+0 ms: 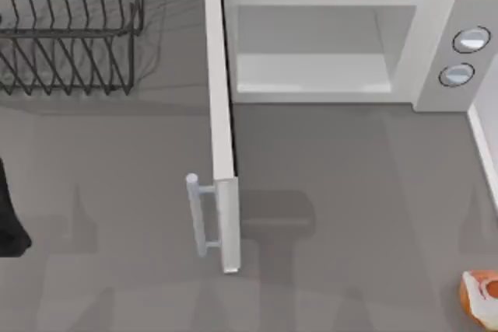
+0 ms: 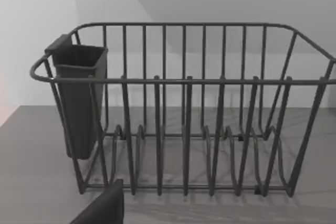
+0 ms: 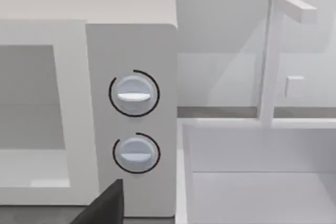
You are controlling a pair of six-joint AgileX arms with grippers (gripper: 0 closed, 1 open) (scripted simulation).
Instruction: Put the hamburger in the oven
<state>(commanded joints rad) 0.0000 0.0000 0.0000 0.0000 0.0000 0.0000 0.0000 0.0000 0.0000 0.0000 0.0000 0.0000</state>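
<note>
The oven (image 1: 432, 44) is a white box at the back of the table, right of centre. Its door (image 1: 222, 138) is swung wide open toward the front, with the silvery bar handle (image 1: 198, 215) on its left side. The cavity is bare. Two round grey knobs (image 1: 471, 39) sit on the right panel and also face the right wrist camera (image 3: 134, 94). The hamburger (image 1: 482, 297), orange and white, lies on the table at the front right corner, partly cut by the view's edge. A dark part of my left gripper (image 2: 102, 208) shows in the left wrist view, and a dark part of my right gripper (image 3: 102, 205) in the right wrist view.
A black wire rack (image 1: 70, 29) stands at the back left, with a dark cup (image 2: 79, 98) hung on its end. A white basin-like rim (image 1: 486, 145) runs along the right edge beside the oven. My left arm (image 1: 9, 215) is parked at the left edge.
</note>
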